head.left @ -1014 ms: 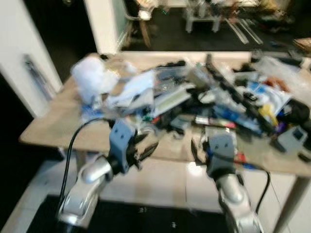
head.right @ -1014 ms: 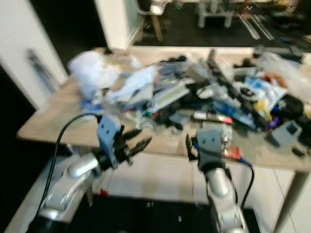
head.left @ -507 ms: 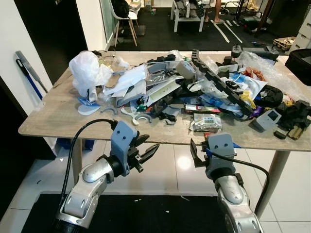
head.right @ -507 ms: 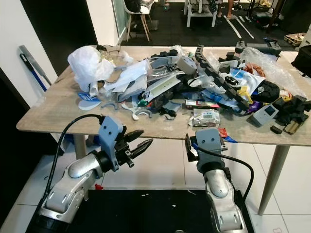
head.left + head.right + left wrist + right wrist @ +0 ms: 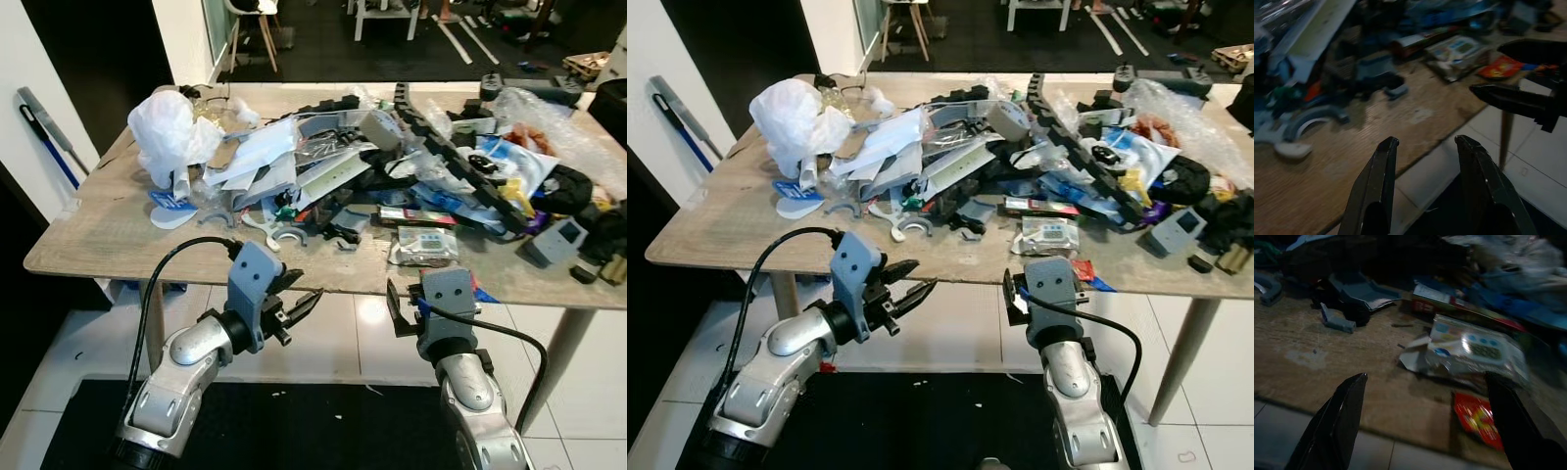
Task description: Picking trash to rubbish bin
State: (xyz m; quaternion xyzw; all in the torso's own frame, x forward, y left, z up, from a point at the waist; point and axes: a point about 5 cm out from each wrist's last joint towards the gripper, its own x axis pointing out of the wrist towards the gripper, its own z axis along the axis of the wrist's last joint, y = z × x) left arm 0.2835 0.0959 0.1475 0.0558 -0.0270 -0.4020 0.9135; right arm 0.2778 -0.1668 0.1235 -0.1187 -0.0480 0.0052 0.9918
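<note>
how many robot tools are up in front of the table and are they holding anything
2. The left tool is below the table's near edge on the left; the right tool faces the silver packet and red wrapper. Both are open and empty.

Head views bright and sharp; wrist views dim and soft.
Glare patch on floor tiles (image 5: 370, 309) under table (image 5: 88, 245); dark doorway behind; wrist pictures slightly blurred.

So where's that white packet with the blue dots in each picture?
Left eye: white packet near the table's front edge, right of centre.
Right eye: same spot.
Left wrist: further off, next to a red wrapper.
Right wrist: straight ahead, close.
Shared landmark: that red wrapper.
</note>
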